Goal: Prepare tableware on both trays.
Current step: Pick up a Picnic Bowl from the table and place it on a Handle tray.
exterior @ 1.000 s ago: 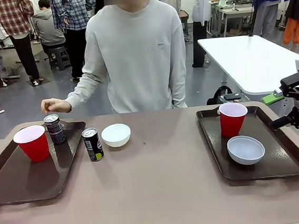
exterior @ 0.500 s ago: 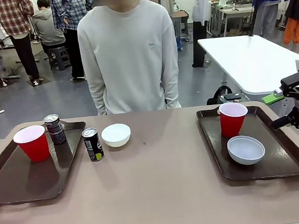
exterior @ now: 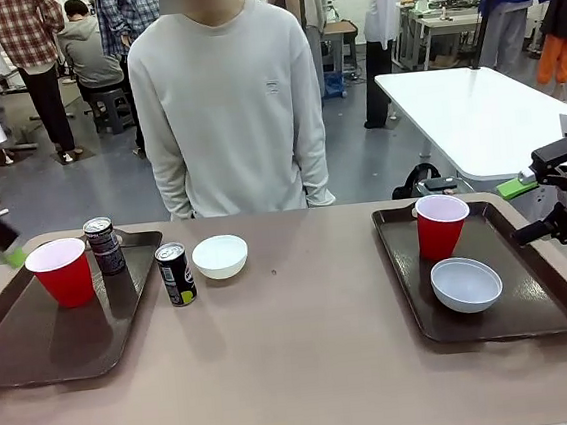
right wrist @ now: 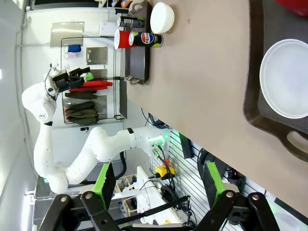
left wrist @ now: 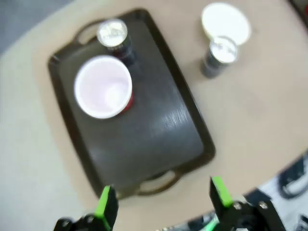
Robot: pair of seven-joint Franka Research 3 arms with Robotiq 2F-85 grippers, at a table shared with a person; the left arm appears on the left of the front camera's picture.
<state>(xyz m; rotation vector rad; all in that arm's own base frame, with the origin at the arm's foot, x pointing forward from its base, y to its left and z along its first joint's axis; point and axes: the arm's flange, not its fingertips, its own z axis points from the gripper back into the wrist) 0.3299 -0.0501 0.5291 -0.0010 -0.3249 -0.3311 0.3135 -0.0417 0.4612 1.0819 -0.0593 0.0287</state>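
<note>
**Change, nearest first.** The left gripper [left wrist: 162, 199] now hangs over the near handle end of the left tray [exterior: 35, 347], jaws wide, nothing between them. A second ago only its tip showed at the left edge of the front view. Its wrist view is smeared, so the arm is probably moving. The right gripper [right wrist: 159, 187] is unchanged: wide, empty, off the outer rim of the right tray [exterior: 515, 323].

**Surface.** The table [exterior: 310, 381] is matte brown-beige, and its near half is bare.
- Left tray: red cup [exterior: 61, 272], with the tray can [exterior: 104, 245] just beside it on the far side. No bowl.
- On the table just off that tray's right rim: the loose can [exterior: 176, 273], then the loose bowl [exterior: 219, 256] near it.
- Right tray: second red cup [exterior: 441, 224] at the far end, white bowl [exterior: 466, 284] nearer. No can.

**Far edge.** The person [exterior: 228, 107] had a hand above the tray can a second ago. They now stand upright with arms down.

**Reading.** The person has stepped back and the robot's turn is opening. Each tray lacks one item: the loose bowl likely goes left, the loose can right.

**Room.** Grey floor, a white worktable [exterior: 464, 105] at back right, and bystanders beyond.
</note>
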